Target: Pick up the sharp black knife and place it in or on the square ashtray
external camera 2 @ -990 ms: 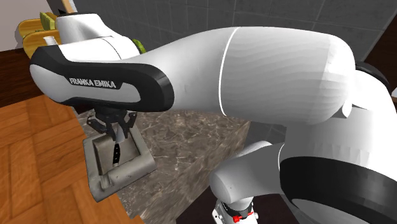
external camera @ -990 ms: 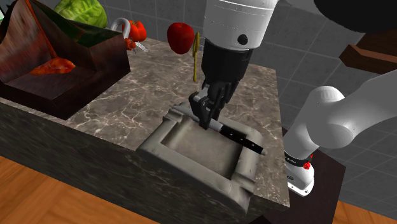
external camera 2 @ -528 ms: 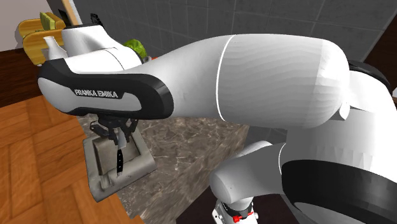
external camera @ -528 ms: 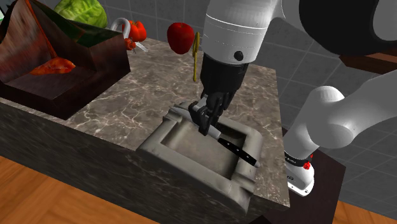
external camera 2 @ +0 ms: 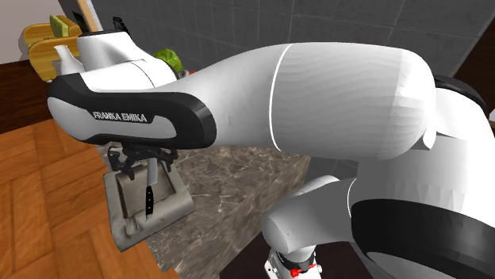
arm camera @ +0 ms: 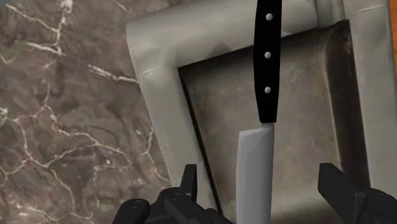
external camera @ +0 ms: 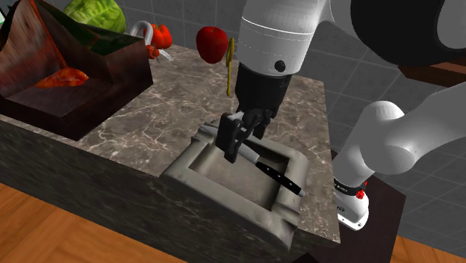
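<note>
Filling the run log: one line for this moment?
hand open over knife | knife lying in ashtray, not held | placing done

Veined marble counter [arm camera: 76, 127], matt grey ashtray [arm camera: 162, 102] (stone-like), knife [arm camera: 266, 95] with dull blade, smooth black handle.

Square ashtray [arm camera: 159, 76] — dull grey-beige, mottled darker in its basin. Knife [arm camera: 266, 63] in the ashtray: black handle with three pale rivets, plain light-grey blade. Gripper [arm camera: 262, 188] above the ashtray: all black. Arm [external camera 2: 317, 95]: white, with a black band lettered in white. Countertop [external camera: 157, 112] under the ashtray — brown marble, white-veined. Beyond the ashtray: red apple [external camera: 213, 42], green cabbage [external camera: 93, 13]. Floor [external camera 2: 47, 198] below the ashtray: orange-brown parquet.
</note>
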Robot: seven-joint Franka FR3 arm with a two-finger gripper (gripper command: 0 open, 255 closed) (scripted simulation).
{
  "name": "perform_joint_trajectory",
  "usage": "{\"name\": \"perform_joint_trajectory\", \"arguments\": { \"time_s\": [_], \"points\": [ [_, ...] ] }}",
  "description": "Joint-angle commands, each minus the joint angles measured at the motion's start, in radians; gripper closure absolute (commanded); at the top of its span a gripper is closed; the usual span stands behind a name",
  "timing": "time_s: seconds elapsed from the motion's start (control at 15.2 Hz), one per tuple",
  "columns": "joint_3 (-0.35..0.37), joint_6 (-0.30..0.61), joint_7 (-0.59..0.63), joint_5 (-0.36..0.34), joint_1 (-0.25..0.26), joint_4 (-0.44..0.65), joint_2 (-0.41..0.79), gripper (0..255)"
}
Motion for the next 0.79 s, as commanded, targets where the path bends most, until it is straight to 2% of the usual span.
{"name": "perform_joint_trajectory", "arguments": {
  "time_s": [0.0,0.26,0.73],
  "points": [
    [0.0,0.0,0.0,0.0,0.0,0.0,0.0,0],
    [-0.035,-0.122,0.009,-0.026,-0.01,0.124,0.004,0],
    [-0.035,-0.122,0.009,-0.026,-0.01,0.124,0.004,0]
  ]
}}
